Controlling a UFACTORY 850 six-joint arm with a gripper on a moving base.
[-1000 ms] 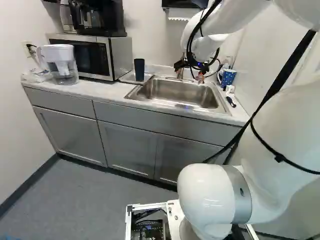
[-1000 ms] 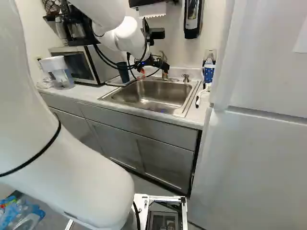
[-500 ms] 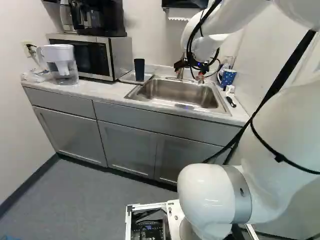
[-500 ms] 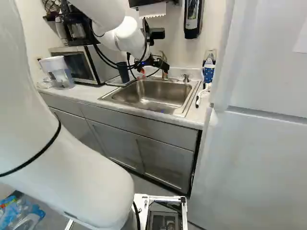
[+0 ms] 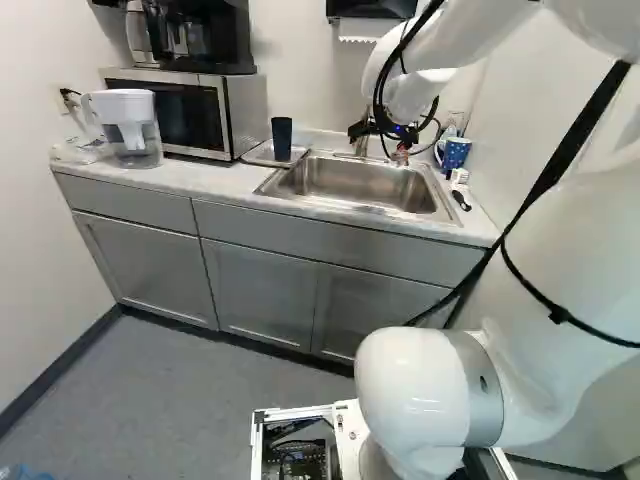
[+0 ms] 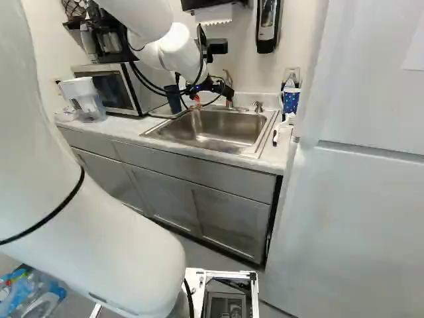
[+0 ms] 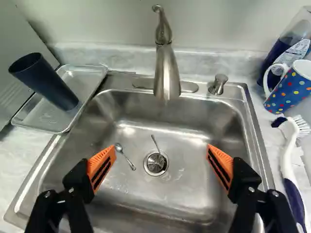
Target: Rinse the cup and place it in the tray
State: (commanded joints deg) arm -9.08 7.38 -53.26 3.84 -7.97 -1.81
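Observation:
The gripper (image 5: 384,135) hangs over the sink (image 5: 350,185), with its orange pads apart. In the wrist view the gripper (image 7: 161,154) is open, nothing between its fingers but the view down to the basin and drain. A dark blue cup (image 7: 43,80) stands upright on the metal tray (image 7: 48,119), on the counter beside the sink, away from the fingers. The faucet (image 7: 166,73) rises behind the basin, ahead of the gripper.
Two spoons (image 7: 125,156) lie in the basin, one at the drain. A dotted mug (image 7: 291,87), a bottle and a brush (image 7: 290,160) are on the sink's other side. A microwave (image 5: 180,115) and pitcher (image 5: 130,130) stand beyond the tray; a fridge (image 6: 351,218) is right.
The base has moved slightly: counter, microwave and cup have shifted a little to the right in both base views. The arm keeps its pose against its lowest joint.

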